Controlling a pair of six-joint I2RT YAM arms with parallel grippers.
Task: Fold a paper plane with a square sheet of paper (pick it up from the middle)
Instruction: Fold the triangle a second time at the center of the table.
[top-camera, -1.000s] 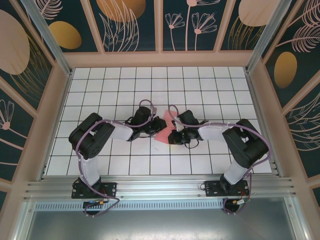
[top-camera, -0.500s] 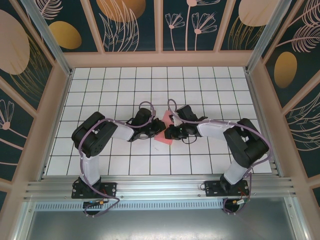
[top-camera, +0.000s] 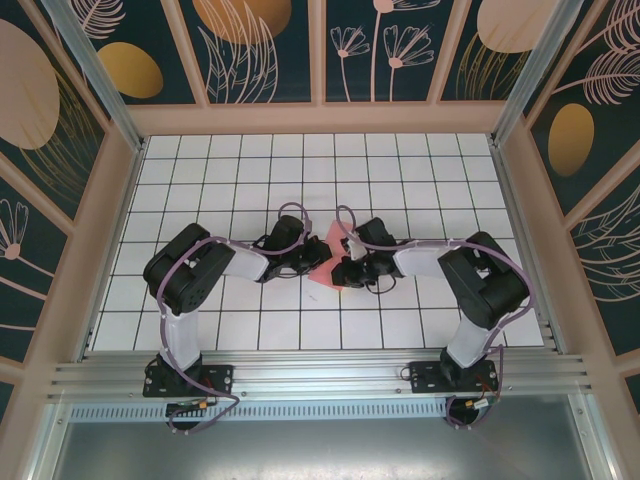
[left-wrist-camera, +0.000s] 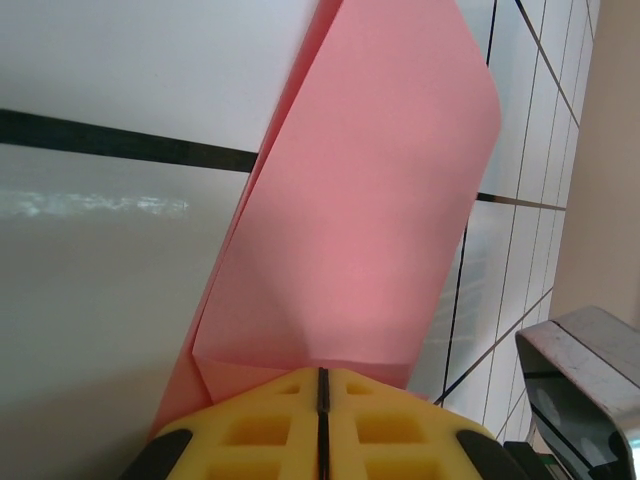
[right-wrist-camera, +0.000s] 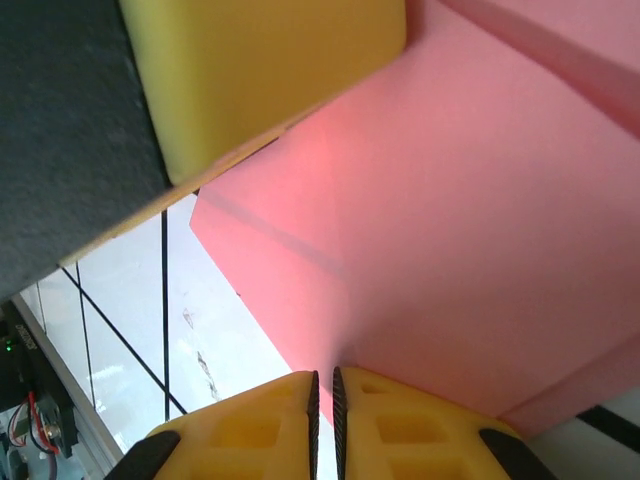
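Note:
The salmon-pink sheet of paper (top-camera: 325, 266), folded with creases, lies at the table's middle between my two grippers. My left gripper (top-camera: 309, 258) meets it from the left. In the left wrist view its yellow fingertips (left-wrist-camera: 320, 388) are shut on the near fold of the paper (left-wrist-camera: 370, 200), which stretches away over the tiles. My right gripper (top-camera: 344, 270) comes from the right. In the right wrist view it (right-wrist-camera: 323, 388) is slightly open at the paper's (right-wrist-camera: 460, 230) lower edge, and a yellow finger (right-wrist-camera: 270, 70) of the left gripper rests on the sheet's far side.
The white gridded table (top-camera: 320, 170) stretches free toward the back and both sides. Wooden frame walls (top-camera: 320, 118) enclose it. An aluminium rail (top-camera: 320, 375) runs along the near edge by the arm bases. A grey metal part (left-wrist-camera: 585, 370) shows close beside the left gripper.
The right gripper has shifted slightly left toward the left gripper and back a little. The visible pink patch between them is smaller than a second ago.

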